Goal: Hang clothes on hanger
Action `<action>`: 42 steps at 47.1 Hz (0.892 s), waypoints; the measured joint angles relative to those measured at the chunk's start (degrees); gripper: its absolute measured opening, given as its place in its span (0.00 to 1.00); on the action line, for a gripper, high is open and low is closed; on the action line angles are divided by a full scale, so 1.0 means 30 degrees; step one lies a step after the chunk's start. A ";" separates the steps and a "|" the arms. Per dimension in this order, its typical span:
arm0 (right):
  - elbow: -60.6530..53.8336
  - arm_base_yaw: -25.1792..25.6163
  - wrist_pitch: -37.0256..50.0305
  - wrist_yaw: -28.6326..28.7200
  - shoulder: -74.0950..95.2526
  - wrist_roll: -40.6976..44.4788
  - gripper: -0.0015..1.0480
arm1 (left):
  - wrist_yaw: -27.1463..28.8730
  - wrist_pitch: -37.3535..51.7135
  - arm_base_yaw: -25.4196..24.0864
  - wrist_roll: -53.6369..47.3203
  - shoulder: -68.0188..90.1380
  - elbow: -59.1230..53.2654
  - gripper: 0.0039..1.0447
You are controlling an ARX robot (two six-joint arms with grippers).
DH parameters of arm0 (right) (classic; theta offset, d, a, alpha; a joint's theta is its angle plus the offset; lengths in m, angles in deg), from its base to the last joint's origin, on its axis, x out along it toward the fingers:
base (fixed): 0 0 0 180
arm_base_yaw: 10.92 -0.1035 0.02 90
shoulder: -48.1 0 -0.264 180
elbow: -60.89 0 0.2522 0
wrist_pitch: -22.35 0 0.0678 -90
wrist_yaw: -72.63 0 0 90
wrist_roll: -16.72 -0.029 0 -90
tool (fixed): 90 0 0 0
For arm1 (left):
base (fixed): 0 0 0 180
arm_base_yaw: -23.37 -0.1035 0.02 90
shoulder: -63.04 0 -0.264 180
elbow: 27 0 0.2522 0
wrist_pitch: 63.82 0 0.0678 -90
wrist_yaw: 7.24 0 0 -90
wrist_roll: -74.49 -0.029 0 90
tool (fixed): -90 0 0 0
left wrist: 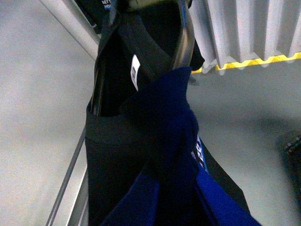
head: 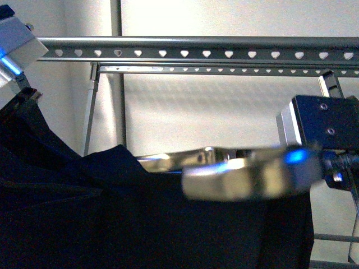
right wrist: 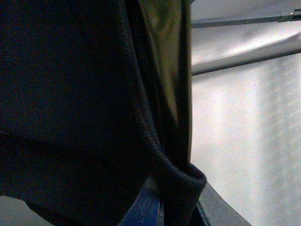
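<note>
The black T-shirt (head: 112, 213) hangs stretched between my two grippers, below and in front of the grey rack rails (head: 185, 53) with their heart-shaped holes. My left gripper (head: 27, 94) at the top left is shut on one raised end of the shirt. In the left wrist view its blue fingers (left wrist: 221, 197) pinch the cloth (left wrist: 122, 155); the pale neck label (left wrist: 135, 72) and part of the printed logo (left wrist: 200, 157) show. My right gripper (head: 190, 168), blurred, is shut on the shirt's upper edge. In the right wrist view it (right wrist: 176, 207) clamps a ribbed edge (right wrist: 174, 179).
A rack upright (head: 116, 22) and a folding leg (head: 91, 106) stand behind the shirt, in front of a pale wall. Lower rack bars (head: 336, 238) show at the right. Rails (right wrist: 244, 52) cross the right wrist view. A thin rack bar (left wrist: 66, 174) runs beside the shirt.
</note>
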 joint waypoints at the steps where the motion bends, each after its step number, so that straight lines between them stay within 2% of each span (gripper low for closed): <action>1: -0.0073 0.0036 0.0000 0.0022 0.0000 0.0022 0.06 | -0.0029 0.0022 0.0000 0.0000 0.0000 0.0000 0.18; 13: -0.1188 0.1122 -0.0328 0.0321 0.0000 -0.0058 0.05 | -0.0226 0.0058 -0.0007 0.0000 -0.0036 0.0000 0.56; 16: -0.1355 0.1552 -0.0918 -0.0007 0.0000 -0.0066 0.05 | -0.0270 0.0058 -0.0007 0.0000 -0.0036 0.0000 0.65; 19: -0.1639 0.2419 -0.2040 -0.0408 0.0036 -0.0109 0.04 | -0.0277 0.0058 -0.0007 0.0000 -0.0036 0.0000 0.79; 25: -0.1960 0.3504 -0.3300 -0.0452 0.0131 -0.0328 0.04 | -0.0270 0.0058 -0.0007 0.0000 -0.0036 0.0000 0.95; 35: -0.2579 0.5078 -0.4954 0.0481 0.0146 -0.1603 0.04 | -0.0277 0.0415 0.0029 -0.0007 -0.0102 -0.0109 0.94; 36: -0.2652 0.5268 -0.5005 0.0714 0.0146 -0.1916 0.04 | 0.0619 0.1253 0.0109 0.1239 -0.0284 -0.0444 0.94; 39: -0.2841 0.5952 -0.5093 0.1552 0.0036 -0.3184 0.04 | 0.5559 0.7526 0.0044 0.5960 -0.1027 -0.2732 0.94; 42: -0.3089 0.6601 -0.5362 0.2477 -0.0328 -0.4648 0.04 | 1.0316 1.3529 -0.0204 1.2262 -0.1202 -0.4269 0.94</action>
